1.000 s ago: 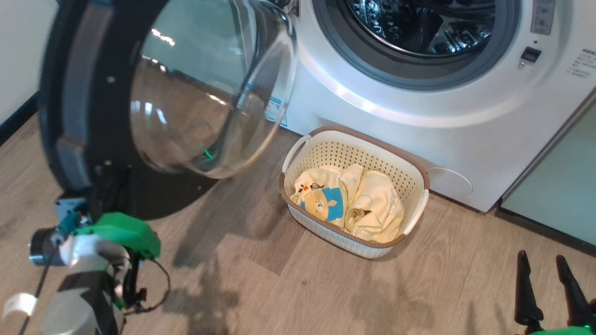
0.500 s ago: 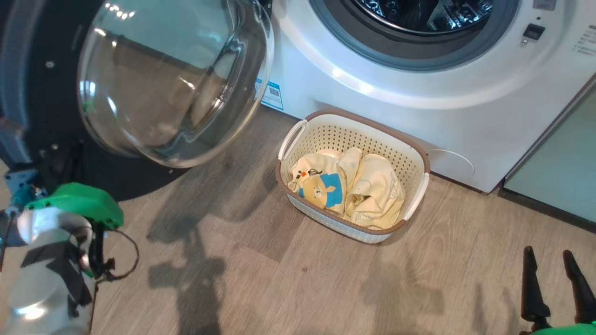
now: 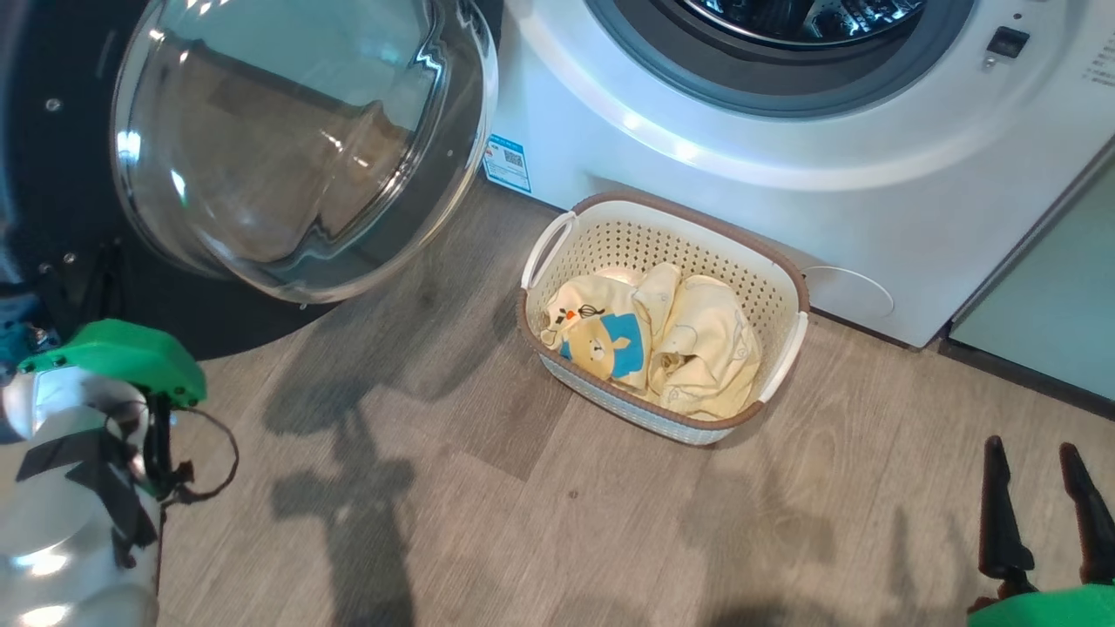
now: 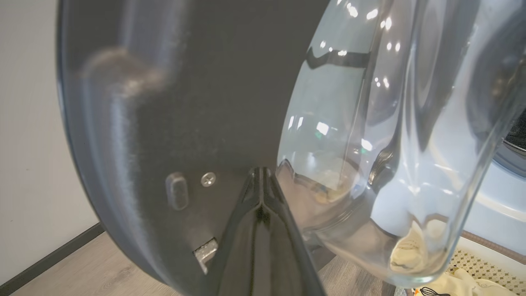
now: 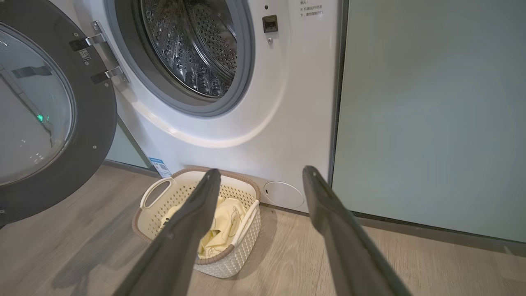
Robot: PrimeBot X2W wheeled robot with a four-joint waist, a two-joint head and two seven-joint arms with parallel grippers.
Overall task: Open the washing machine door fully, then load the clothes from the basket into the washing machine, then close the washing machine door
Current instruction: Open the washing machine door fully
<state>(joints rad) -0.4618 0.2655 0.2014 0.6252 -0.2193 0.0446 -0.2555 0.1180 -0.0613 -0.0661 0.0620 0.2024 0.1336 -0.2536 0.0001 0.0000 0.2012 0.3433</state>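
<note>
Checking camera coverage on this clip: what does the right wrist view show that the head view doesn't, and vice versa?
Right wrist view: the metal hinge and deep into the steel drum. Head view: the left arm's green wrist cover and the bear print on the clothes. Both: the open washing machine door, the basket holding the clothes, and the open right gripper.

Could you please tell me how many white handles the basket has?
2. One handle is on the basket's end nearest the washing machine door; the other is on the opposite end.
</note>
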